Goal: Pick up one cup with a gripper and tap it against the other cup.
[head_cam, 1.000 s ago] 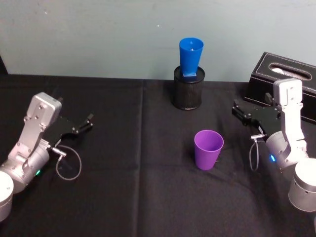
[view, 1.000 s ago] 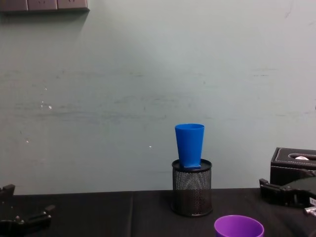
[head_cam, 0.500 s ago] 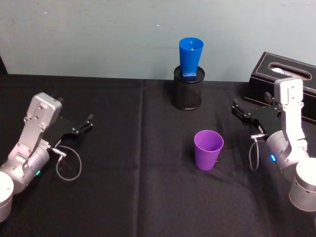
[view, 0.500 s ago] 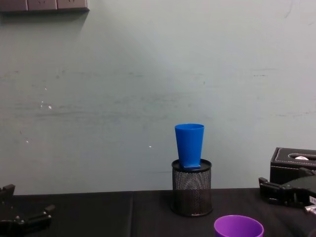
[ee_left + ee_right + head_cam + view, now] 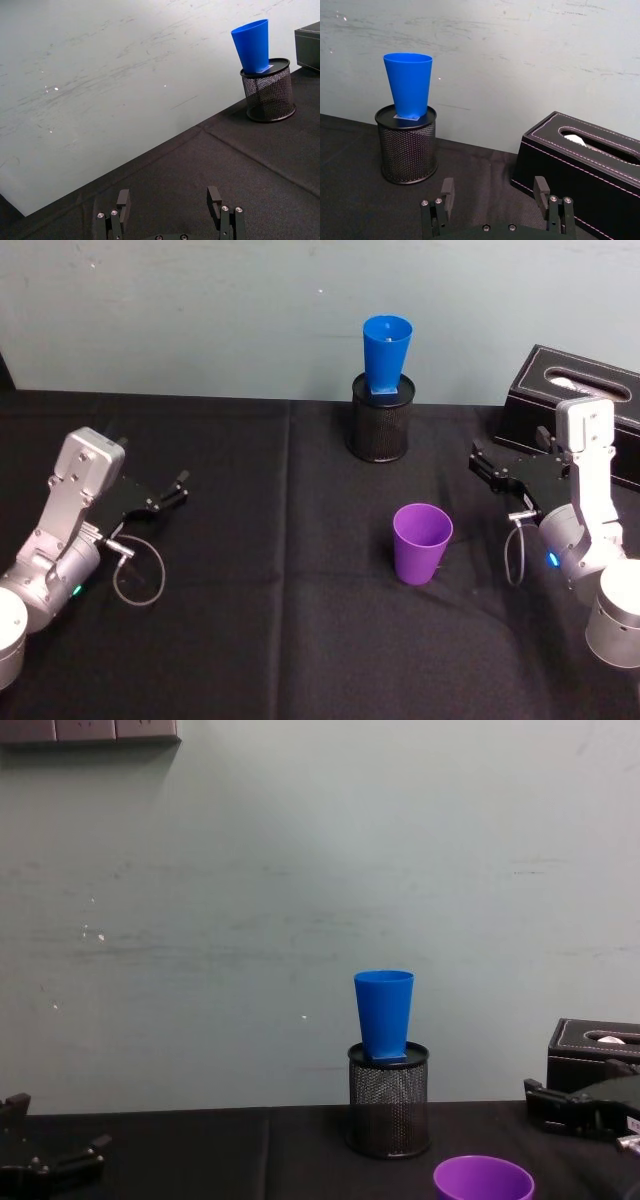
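The purple cup (image 5: 421, 543) stands upright on the black table, right of centre; its rim shows low in the chest view (image 5: 483, 1179). The blue cup (image 5: 385, 356) (image 5: 383, 1014) (image 5: 251, 44) (image 5: 409, 85) sits upright on top of a black wire-mesh pen holder (image 5: 379, 428) (image 5: 388, 1114) at the back. My right gripper (image 5: 476, 462) (image 5: 493, 192) (image 5: 545, 1104) is open and empty, to the right of the purple cup and apart from it. At the far left, my left gripper (image 5: 178, 489) (image 5: 168, 197) rests open and empty.
A black tissue box (image 5: 571, 398) (image 5: 580, 165) (image 5: 596, 1054) stands at the back right, just behind the right arm. The black cloth (image 5: 280, 620) covers the table, with a pale wall close behind the pen holder.
The right gripper has not moved. Both cups and the left arm have stayed put.
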Available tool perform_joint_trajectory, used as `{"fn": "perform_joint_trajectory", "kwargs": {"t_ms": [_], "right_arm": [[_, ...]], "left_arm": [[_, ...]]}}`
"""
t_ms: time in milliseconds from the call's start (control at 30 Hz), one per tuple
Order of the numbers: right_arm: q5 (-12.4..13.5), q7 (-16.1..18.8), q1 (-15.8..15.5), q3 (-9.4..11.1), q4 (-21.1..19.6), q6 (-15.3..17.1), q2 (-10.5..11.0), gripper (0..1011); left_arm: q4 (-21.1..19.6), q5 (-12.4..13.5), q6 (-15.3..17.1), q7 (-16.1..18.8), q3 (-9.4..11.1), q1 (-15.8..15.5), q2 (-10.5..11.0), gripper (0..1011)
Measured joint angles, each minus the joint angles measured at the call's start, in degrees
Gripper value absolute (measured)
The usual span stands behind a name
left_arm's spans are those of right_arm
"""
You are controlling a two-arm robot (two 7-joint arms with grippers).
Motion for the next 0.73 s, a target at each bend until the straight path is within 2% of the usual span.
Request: {"fn": "perform_joint_trajectory", "kwargs": {"t_ms": [733], "right_arm": [[0.04, 0.05, 0.00, 0.00, -0.07, 0.00, 0.01, 1003]], "left_arm": [[0.00, 0.00, 0.00, 0.00, 0.00, 0.00, 0.00, 1005]]}}
